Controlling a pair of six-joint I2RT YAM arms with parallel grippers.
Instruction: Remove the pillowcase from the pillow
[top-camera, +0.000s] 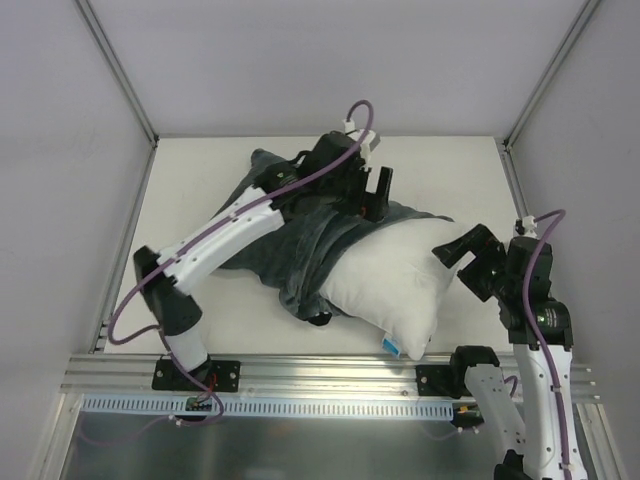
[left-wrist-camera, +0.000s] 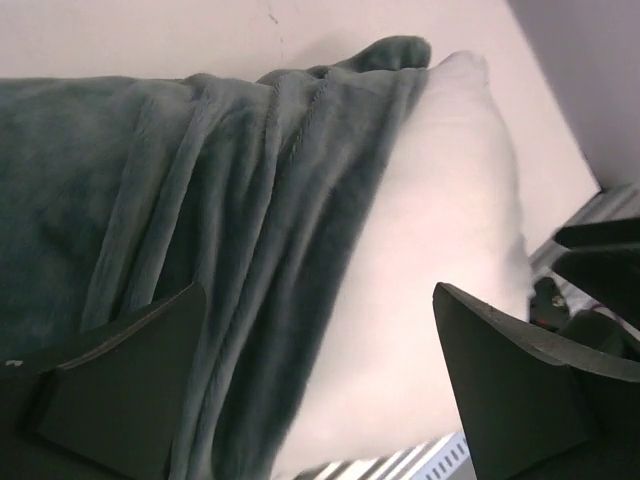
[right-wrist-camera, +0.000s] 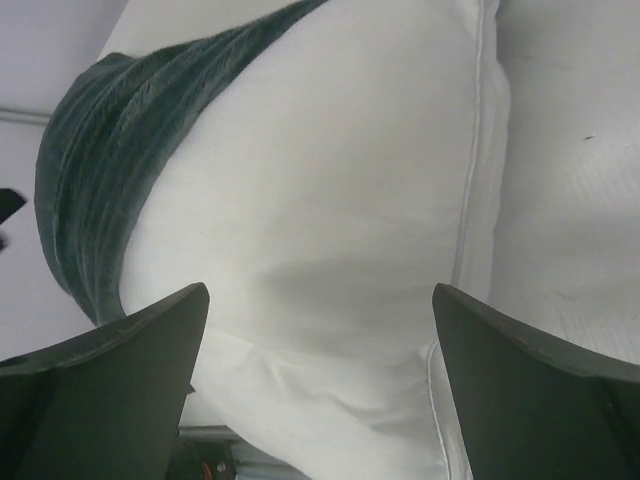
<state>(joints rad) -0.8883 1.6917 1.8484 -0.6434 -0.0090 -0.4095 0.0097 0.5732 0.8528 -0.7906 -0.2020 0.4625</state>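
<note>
The white pillow (top-camera: 390, 285) lies on the table, its right part bare and its left end still inside the dark grey-teal pillowcase (top-camera: 290, 250), which is bunched in folds to the left. My left gripper (top-camera: 378, 198) is open and empty above the far edge of the case where it meets the pillow. In the left wrist view the gripper (left-wrist-camera: 320, 370) hangs over the case (left-wrist-camera: 200, 200) and the pillow (left-wrist-camera: 440, 220). My right gripper (top-camera: 458, 268) is open at the pillow's right edge. In the right wrist view the gripper (right-wrist-camera: 320, 380) faces the pillow (right-wrist-camera: 330, 200), with the case (right-wrist-camera: 110, 140) behind it.
A small blue tag (top-camera: 392, 347) sticks out at the pillow's near corner. An aluminium rail (top-camera: 320, 375) runs along the table's near edge. Grey walls and frame posts (top-camera: 120, 70) close in the white table (top-camera: 200, 170).
</note>
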